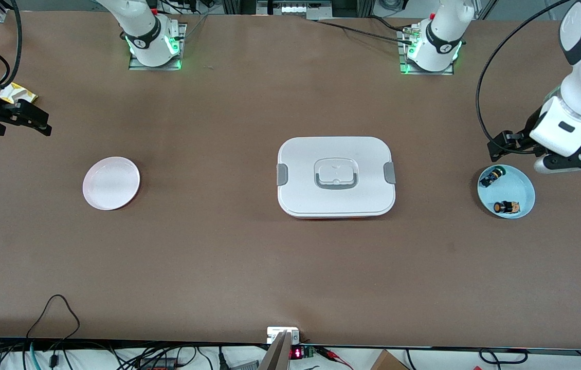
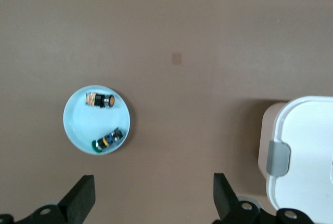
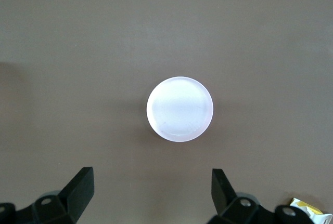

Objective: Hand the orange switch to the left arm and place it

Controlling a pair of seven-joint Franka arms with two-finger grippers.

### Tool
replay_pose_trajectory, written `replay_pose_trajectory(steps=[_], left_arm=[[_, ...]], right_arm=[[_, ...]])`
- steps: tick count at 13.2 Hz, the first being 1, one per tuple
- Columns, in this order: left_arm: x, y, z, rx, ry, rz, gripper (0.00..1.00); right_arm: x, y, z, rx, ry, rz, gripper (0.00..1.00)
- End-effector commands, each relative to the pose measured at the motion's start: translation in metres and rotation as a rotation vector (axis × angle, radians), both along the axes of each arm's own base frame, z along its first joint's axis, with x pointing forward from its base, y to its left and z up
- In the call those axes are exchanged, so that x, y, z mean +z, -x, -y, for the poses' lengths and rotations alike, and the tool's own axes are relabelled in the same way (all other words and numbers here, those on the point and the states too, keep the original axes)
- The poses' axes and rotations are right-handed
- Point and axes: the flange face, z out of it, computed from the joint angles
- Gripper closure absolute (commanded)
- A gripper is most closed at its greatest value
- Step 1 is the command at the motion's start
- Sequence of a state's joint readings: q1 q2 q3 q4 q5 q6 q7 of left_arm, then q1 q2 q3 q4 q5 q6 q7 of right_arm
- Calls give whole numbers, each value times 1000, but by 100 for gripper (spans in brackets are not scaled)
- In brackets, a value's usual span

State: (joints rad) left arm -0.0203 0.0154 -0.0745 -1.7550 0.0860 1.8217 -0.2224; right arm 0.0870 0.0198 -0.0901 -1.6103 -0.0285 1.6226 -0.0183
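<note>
The orange switch (image 1: 506, 207) lies in a light blue plate (image 1: 521, 186) at the left arm's end of the table. It also shows in the left wrist view (image 2: 100, 100). A similar switch with blue and green parts (image 1: 492, 176) lies in the same plate. The white box (image 1: 337, 177) stands at the middle of the table. My left gripper (image 1: 552, 154) hangs open and empty over the table beside the blue plate (image 2: 83, 122); its own view shows the jaws spread wide (image 2: 153, 198). My right gripper (image 1: 15, 119) is open and empty over the right arm's end (image 3: 152, 195).
An empty pale pink plate (image 1: 111, 183) sits toward the right arm's end, also in the right wrist view (image 3: 180, 108). A yellow packet (image 1: 18, 94) lies near the right gripper. The box's grey latch (image 2: 278, 157) shows in the left wrist view. Cables run along the table's front edge.
</note>
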Motion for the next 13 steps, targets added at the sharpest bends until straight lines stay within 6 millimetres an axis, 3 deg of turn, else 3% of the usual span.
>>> replay_pose_trajectory(steps=[1,6,13], left_arm=[[-8,29,-1,12,29,66,0],[2,26,-4,26,26,-3,0],[2,5,-7,45,25,-28,0]], right_arm=[[6,2,-1,18,-1,-7,0],[5,4,-3,22,-1,-24,0],[5,4,-2,16,-1,-23,0]])
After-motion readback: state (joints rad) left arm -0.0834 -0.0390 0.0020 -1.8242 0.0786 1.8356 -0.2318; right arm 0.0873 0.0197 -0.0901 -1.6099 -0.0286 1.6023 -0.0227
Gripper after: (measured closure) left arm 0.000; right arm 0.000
